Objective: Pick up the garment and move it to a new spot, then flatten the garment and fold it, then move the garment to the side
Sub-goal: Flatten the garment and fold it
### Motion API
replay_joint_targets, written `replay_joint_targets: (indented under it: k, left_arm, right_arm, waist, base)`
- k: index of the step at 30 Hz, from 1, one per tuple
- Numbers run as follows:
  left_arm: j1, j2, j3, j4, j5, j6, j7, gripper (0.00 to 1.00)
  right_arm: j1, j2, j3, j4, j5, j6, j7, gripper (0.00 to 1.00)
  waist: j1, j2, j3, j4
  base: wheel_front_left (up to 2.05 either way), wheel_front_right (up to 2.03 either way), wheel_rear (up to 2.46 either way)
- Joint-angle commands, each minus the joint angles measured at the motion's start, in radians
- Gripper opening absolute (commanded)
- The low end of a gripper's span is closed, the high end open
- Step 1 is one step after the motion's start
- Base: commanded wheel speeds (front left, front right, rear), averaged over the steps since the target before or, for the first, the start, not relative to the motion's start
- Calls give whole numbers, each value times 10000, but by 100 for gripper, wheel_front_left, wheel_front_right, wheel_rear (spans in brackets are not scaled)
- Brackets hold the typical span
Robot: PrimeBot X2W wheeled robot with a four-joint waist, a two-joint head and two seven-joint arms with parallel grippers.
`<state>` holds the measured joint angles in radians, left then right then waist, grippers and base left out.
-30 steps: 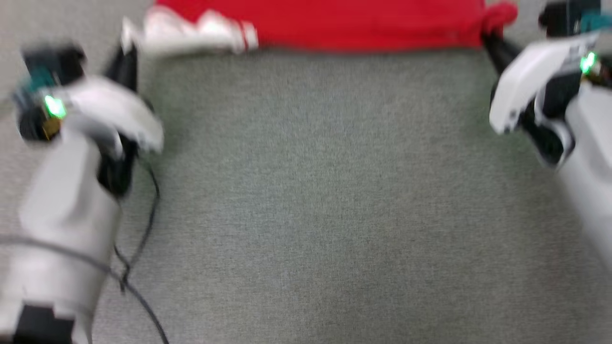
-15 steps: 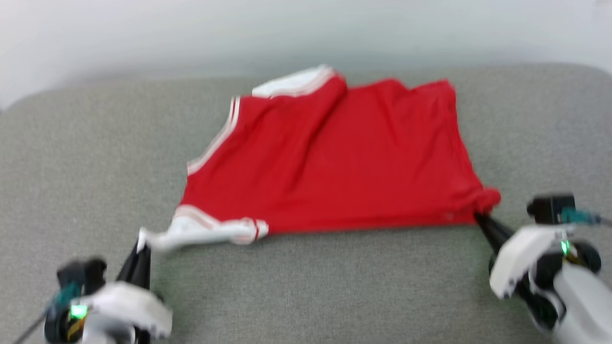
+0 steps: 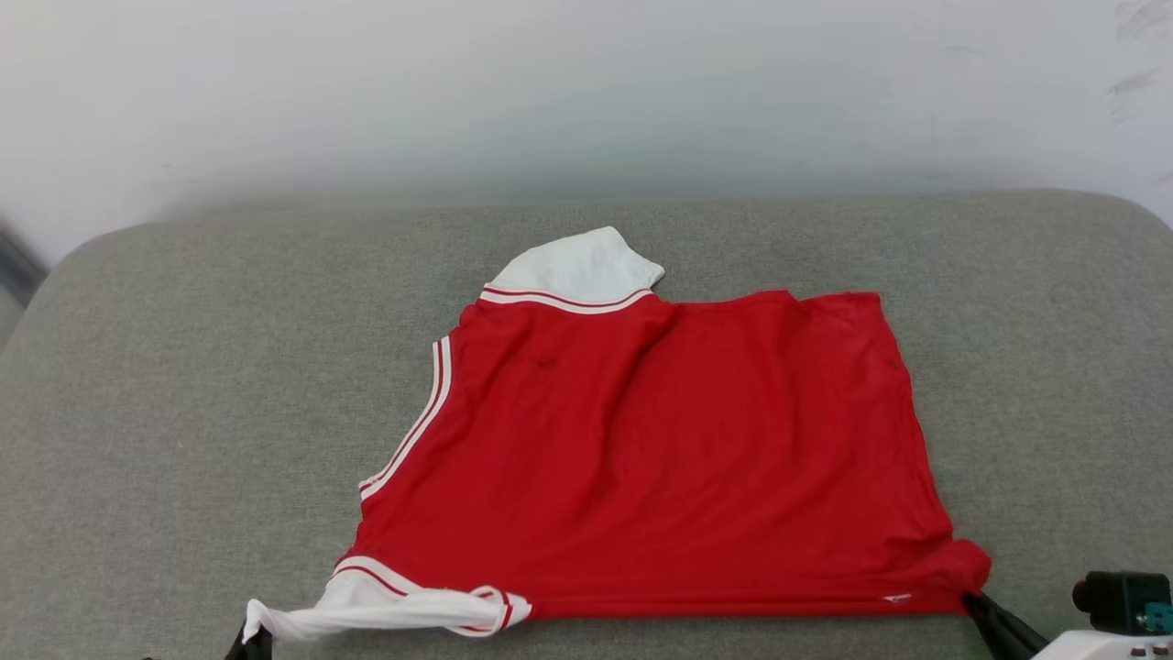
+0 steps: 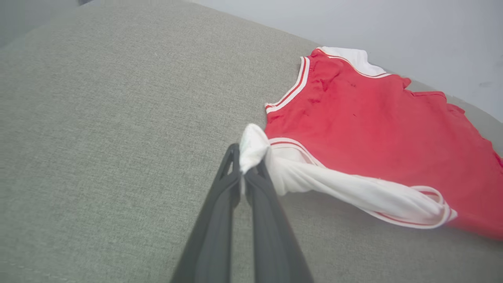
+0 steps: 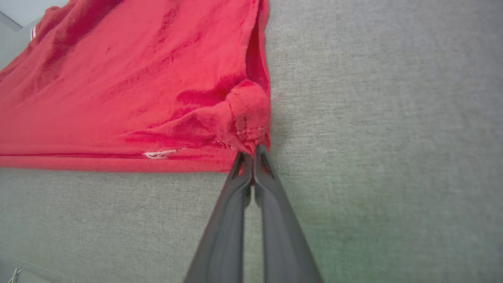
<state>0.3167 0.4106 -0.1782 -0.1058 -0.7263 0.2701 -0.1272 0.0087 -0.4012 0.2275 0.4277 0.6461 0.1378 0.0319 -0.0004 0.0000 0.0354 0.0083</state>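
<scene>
The red garment [image 3: 660,440] lies spread on the grey cushion, folded over, with a white part at its far edge and striped trim along its left side. My left gripper [image 3: 249,642] is shut on the garment's white near-left sleeve, which is pulled out into a twisted band [image 4: 353,192]. In the left wrist view that gripper [image 4: 245,167] pinches the sleeve's tip. My right gripper [image 3: 976,603] is shut on the garment's bunched near-right red corner [image 5: 247,118]; the right wrist view has the gripper [image 5: 251,155] closed right at the hem. No numbers or letters show.
The grey fabric cushion [image 3: 183,385] reaches a pale wall [image 3: 586,92] at the back. Bare cushion lies left and right of the garment and along the near edge.
The head camera has tilted up, so the whole garment and wall came into view and the arms dropped toward the bottom edge. Both grippers stay shut on the garment's near corners.
</scene>
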Motion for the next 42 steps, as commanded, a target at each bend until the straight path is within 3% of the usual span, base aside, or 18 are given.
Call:
replay_joint_targets:
  k: [1, 7, 13, 21, 29, 30, 31, 32, 33, 42]
  left_arm:
    - [-51, 269, 215, -661, 161, 309, 85, 0]
    - [-1673, 328, -319, -818, 390, -114, 471, 0]
    - [-3709, 190, -701, 85, 532, -724, 557, 0]
    - [-5427, -181, -1292, 1871, 463, -1562, 659, 0]
    - [-6135, -512, -1791, 3754, 178, -2376, 915, 0]
    - [-6171, -536, -1842, 3923, 132, -2441, 966, 0]
    - [-6203, -547, -1866, 4090, 117, -2492, 966, 29]
    - [-6264, -555, -1876, 4214, 105, -2528, 966, 78]
    - [-6319, -556, -1848, 4325, 100, -2547, 913, 100]
    - [-5998, 219, -1400, 4150, -2, -2217, 1151, 100]
  right_arm:
    - [541, 156, -1014, -985, -675, -126, 657, 0]
    - [-64, 797, -1783, -2714, -1780, -80, 2010, 0]
    - [-1298, 966, -1875, -3406, -2342, -77, 2852, 0]
    - [-2702, 934, -1433, -2634, -2361, -76, 3398, 0]
    - [-2855, 1031, -1032, -1538, -2211, -76, 3464, 0]
    - [-2859, 1040, -993, -1477, -2200, -76, 3356, 32]
    - [-2906, 1064, -973, -1458, -2179, -76, 3200, 54]
    - [-2957, 1052, -939, -1479, -2213, -74, 2986, 100]
    - [-2963, 1051, -944, -1495, -2216, -74, 2772, 100]
    - [-2398, 1382, -1309, -2055, -2838, -73, 264, 100]
  waist:
    - [4, 0, 201, 31]
    - [4, 0, 889, 29]
    - [4, 0, 1841, -13]
    - [4, 0, 2896, -82]
    - [4, 0, 3074, -72]
    - [4, 0, 3033, -83]
    - [4, 0, 2981, -96]
    - [4, 0, 2911, -104]
    - [4, 0, 2831, -104]
    - [4, 0, 1493, -252]
  base:
    - [0, 0, 0]
    - [0, 0, 0]
    - [0, 0, 0]
    - [0, 0, 0]
    - [0, 0, 0]
    - [0, 0, 0]
    - [0, 0, 0]
    - [0, 0, 0]
    - [0, 0, 0]
    - [0, 0, 0]
